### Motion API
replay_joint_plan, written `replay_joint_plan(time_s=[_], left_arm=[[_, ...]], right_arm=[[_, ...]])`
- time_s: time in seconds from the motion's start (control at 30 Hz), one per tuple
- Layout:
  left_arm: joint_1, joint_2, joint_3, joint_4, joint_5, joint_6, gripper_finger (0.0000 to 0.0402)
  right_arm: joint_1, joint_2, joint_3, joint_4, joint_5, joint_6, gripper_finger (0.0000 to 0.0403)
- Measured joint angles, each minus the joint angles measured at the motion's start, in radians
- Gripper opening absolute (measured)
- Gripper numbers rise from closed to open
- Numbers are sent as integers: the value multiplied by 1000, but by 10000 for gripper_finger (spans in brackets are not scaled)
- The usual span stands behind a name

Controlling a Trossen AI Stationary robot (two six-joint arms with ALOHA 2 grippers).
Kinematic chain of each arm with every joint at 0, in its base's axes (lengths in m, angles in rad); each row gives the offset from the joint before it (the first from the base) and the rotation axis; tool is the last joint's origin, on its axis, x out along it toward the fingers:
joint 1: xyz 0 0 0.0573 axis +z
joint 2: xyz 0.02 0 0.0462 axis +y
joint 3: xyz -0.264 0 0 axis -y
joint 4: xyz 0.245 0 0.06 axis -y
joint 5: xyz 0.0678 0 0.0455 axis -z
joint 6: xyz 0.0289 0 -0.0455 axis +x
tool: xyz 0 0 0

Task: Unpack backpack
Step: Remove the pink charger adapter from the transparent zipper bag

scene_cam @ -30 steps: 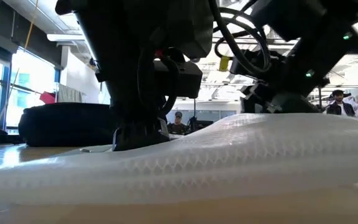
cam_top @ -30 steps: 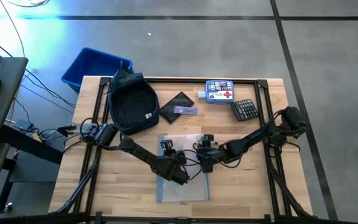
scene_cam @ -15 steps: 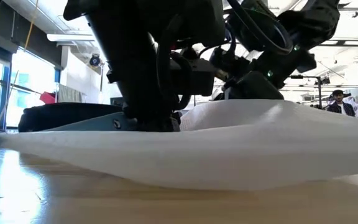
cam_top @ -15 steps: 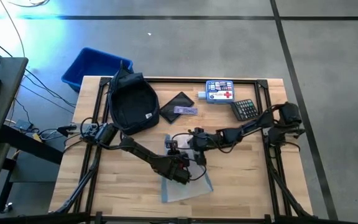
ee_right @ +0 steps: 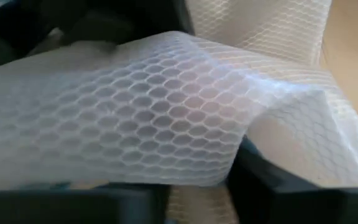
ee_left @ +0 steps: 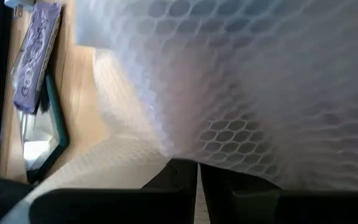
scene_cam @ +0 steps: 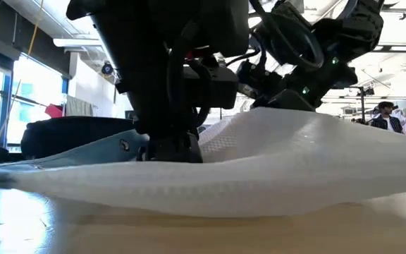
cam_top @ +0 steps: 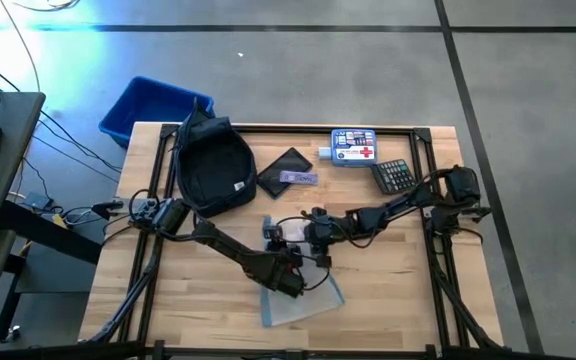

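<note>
Backpack (cam_top: 211,168): 1; mesh pouch (cam_top: 303,300): 1.

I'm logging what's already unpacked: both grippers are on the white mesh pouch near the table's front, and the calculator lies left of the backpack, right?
Not quite. The high view shows the calculator at the table's right, far from the backpack at the back left. Both the left gripper and the right gripper are on the white mesh pouch.

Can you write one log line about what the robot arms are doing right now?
left gripper: shut on mesh pouch | right gripper: closing on mesh pouch | backpack: table's far left
</note>
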Motion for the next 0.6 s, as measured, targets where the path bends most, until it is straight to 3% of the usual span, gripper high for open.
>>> replay_joint_plan(time_s=[0.1,0.4,0.6], left_arm=[[-3,0,0,-46,-2,-26,0],[-8,1,-1,-117,-9,-63,0],[-9,0,-9,-136,-11,-62,0]], right_arm=[[8,-35,1,-62,5,-17,18],[109,-132,1,-267,110,-10,2],[179,-156,1,-346,117,-14,0]])
